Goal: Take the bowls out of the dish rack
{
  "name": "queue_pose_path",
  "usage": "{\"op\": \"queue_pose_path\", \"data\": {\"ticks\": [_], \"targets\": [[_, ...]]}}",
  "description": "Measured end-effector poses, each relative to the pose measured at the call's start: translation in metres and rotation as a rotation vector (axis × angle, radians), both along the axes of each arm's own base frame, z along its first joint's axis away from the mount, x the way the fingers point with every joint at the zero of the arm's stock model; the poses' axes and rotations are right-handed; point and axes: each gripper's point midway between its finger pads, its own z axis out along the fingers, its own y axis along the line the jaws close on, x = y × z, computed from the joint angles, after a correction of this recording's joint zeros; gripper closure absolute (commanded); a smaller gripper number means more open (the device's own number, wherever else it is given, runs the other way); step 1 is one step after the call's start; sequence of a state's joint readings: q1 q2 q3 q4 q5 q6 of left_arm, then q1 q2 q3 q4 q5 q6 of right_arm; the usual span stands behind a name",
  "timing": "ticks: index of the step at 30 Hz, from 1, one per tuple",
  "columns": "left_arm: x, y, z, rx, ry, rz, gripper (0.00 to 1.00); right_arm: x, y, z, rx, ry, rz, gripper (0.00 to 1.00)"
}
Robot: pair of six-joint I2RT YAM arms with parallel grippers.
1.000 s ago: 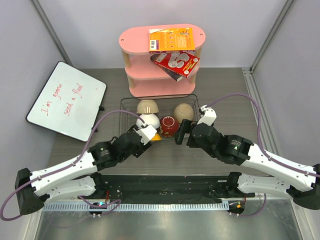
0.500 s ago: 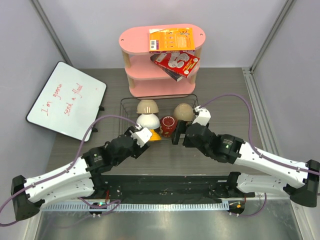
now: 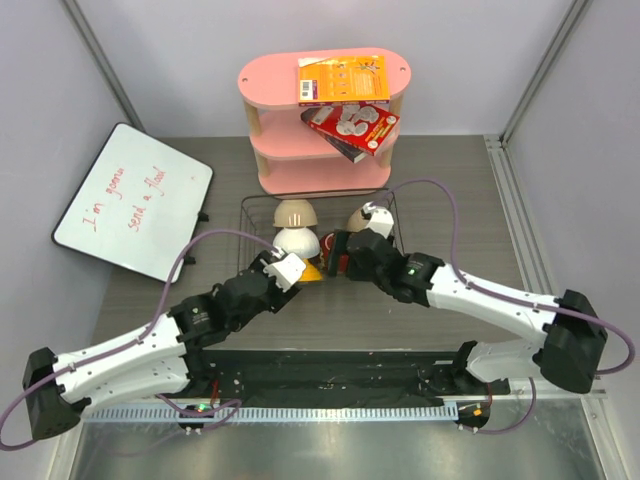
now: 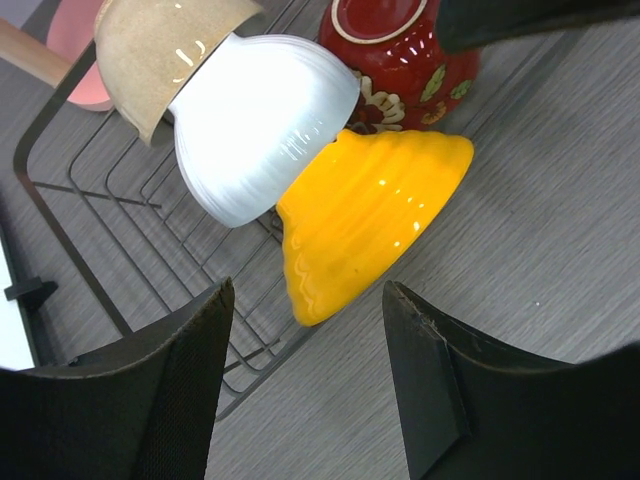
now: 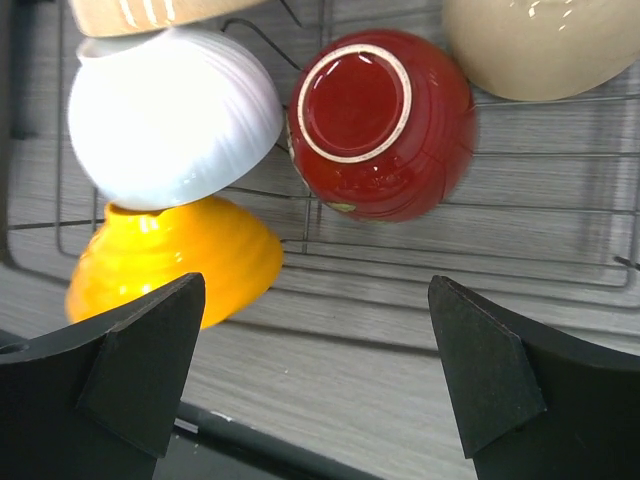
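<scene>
Right, you've got a grey wood-grain table (image 3: 440,180) inside pale walls, w/ a pink shelf (image 3: 270,75) at the back and a whiteboard (image 3: 133,200) lying far left. The dish rack (image 5: 520,240) sits mid-table, just in front of the shelf. Your L claw (image 4: 307,300) is released, fingers apart, touching nothing. The yellow bowl (image 4: 370,215) lies tipped at the rack's near edge, just ahead of it, lined up btwn the fingers. The white bowl (image 4: 265,125) leans on the yellow one, w/ a beige bowl (image 4: 165,45) behind it. Your R claw (image 5: 315,290) is spread wide and empty, hovering over the rack. The red bowl (image 5: 380,125) sits base-up below it, beside the white one.
</scene>
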State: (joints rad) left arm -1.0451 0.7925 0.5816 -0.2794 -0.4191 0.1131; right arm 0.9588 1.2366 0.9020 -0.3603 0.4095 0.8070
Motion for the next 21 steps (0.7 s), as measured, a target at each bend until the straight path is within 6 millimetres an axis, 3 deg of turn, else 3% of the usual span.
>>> {"op": "queue_pose_path", "data": {"ticks": [3, 13, 17, 21], "targets": [[0.002, 0.001, -0.001, 0.007, -0.006, 0.013, 0.38, 0.004, 0.010, -0.015, -0.008, 0.028, 0.016, 0.00], [0.008, 0.000, -0.012, 0.055, 0.003, 0.035, 0.40, 0.015, 0.036, -0.036, 0.031, 0.060, 0.062, 0.05], [0.010, 0.002, -0.015, 0.081, -0.003, 0.044, 0.41, 0.015, 0.043, -0.037, 0.051, 0.066, 0.081, 0.12], [0.013, 0.002, -0.017, 0.106, -0.013, 0.045, 0.43, 0.014, 0.049, -0.037, 0.084, 0.074, 0.093, 0.27]]}}
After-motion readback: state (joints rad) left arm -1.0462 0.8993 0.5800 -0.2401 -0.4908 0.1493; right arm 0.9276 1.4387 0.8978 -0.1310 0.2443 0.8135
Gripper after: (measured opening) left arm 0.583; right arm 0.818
